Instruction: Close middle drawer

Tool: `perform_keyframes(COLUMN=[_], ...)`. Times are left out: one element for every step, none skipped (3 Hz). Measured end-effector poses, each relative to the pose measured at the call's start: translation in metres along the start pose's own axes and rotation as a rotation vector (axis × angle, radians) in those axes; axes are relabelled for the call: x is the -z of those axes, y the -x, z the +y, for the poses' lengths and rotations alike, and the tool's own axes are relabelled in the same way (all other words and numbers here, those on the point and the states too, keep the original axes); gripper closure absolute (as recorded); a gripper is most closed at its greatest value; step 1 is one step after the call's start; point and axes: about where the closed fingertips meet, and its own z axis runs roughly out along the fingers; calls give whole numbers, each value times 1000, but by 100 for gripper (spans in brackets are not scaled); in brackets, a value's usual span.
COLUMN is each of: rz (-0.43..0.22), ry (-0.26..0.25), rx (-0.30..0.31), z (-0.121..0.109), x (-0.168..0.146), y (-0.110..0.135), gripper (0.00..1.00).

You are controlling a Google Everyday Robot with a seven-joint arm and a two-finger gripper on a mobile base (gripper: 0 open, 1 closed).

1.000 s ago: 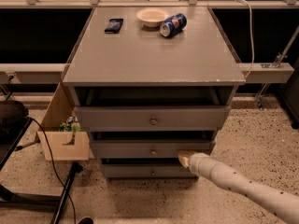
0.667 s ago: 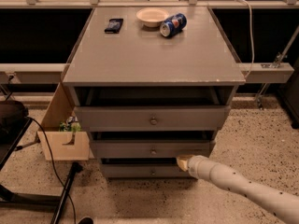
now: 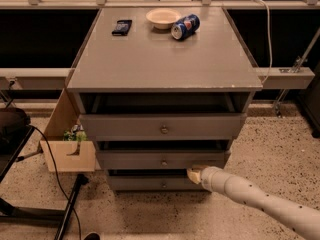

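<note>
One end effector [image 3: 192,174], at middle drawer [image 3: 130,160] front's lower edge

One tabletop [image 3: 165,59] carries three things: one bowl [image 3: 162,18], one can [image 3: 185,27] and one dark phone [image 3: 122,27]. Below it are three drawers: top drawer [image 3: 120,126], middle drawer [image 3: 130,160] and bottom drawer [image 3: 135,183]. There are three knobs [image 3: 164,129], one on each front. One wooden box [image 3: 70,155] stands on the floor. One tool [image 3: 192,174] is at the middle drawer's lower right edge.
</note>
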Motion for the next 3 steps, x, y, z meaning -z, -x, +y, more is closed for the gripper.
perform_keyframes(rz=[0,0,0], ry=[0,0,0], rx=[0,0,0], z=[0,0,0], x=[0,0,0], y=[0,0,0], gripper=[4,0,0])
